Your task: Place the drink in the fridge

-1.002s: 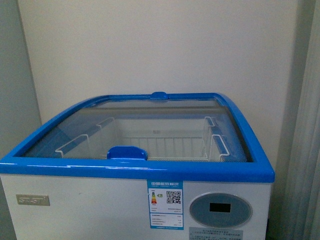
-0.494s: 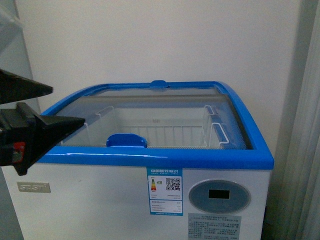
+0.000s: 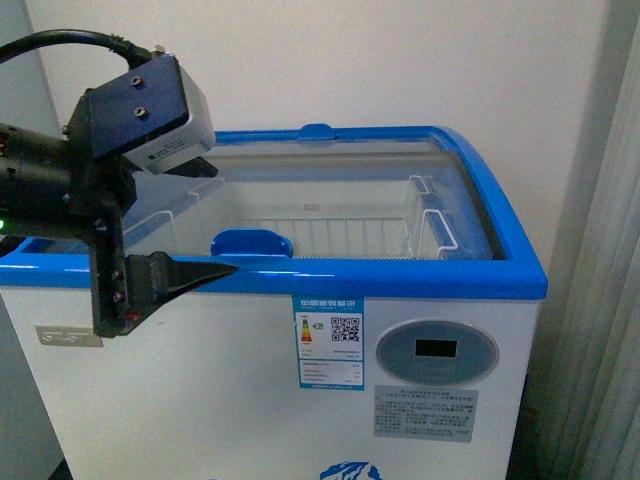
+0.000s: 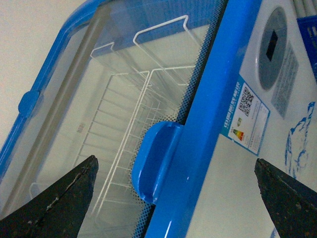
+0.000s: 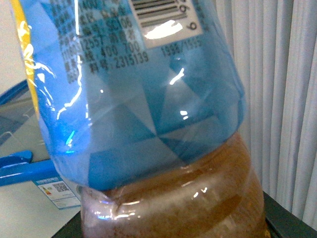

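Observation:
The fridge (image 3: 250, 400) is a white chest freezer with a blue top rim and curved glass lids. The lids look closed, and the front lid's blue handle (image 3: 252, 243) sits at the front rim. My left gripper (image 3: 215, 215) is open and empty at the front left of the rim. In the left wrist view it (image 4: 174, 159) straddles that handle (image 4: 156, 163) without touching it. My right gripper is shut on the drink bottle (image 5: 148, 99), which has a blue label and brown liquid and fills the right wrist view. Only two dark fingers show.
A white wire basket (image 3: 330, 235) sits inside under the glass. A second blue handle (image 3: 318, 131) is at the back rim. An energy label (image 3: 328, 343) and an oval grey display (image 3: 437, 352) are on the front. A pale curtain (image 3: 600, 300) hangs to the right, and a wall is behind.
My left arm came in from the left, with its open fingers now over the front left of the rim. The fridge now shows lower on its front, so the view has shifted.

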